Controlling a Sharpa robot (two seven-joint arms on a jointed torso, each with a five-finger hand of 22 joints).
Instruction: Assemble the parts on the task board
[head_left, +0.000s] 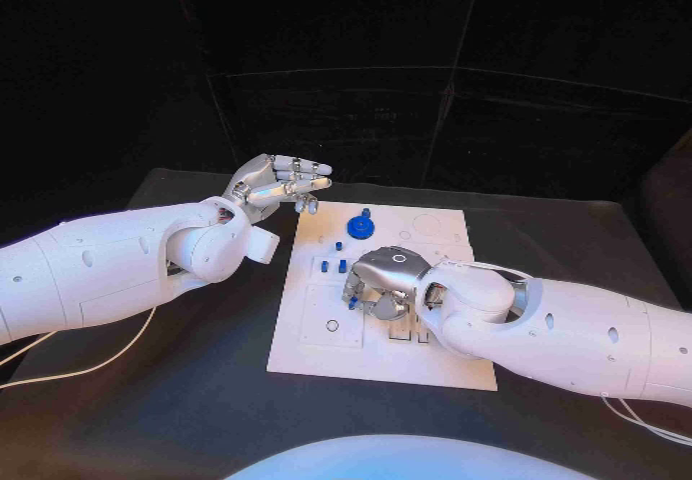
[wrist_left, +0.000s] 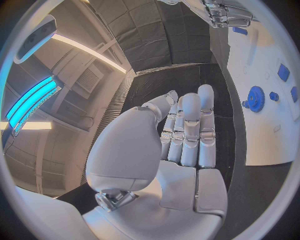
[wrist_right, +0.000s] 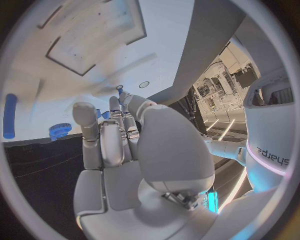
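White board: I see the task board (head_left: 378, 350) on the black tabletop (head_left: 173, 400).
Left hand (head_left: 274, 182): released, beside board.
Right hand (head_left: 384, 280): curled over parts (head_left: 335, 266); grasp unclear.

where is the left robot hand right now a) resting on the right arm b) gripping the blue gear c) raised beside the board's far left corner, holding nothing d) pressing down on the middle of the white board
c: in the head view the left robot hand is up by the far left corner of the task board, fingers apart and nothing in them, while the blue gear lies apart from it on the board.
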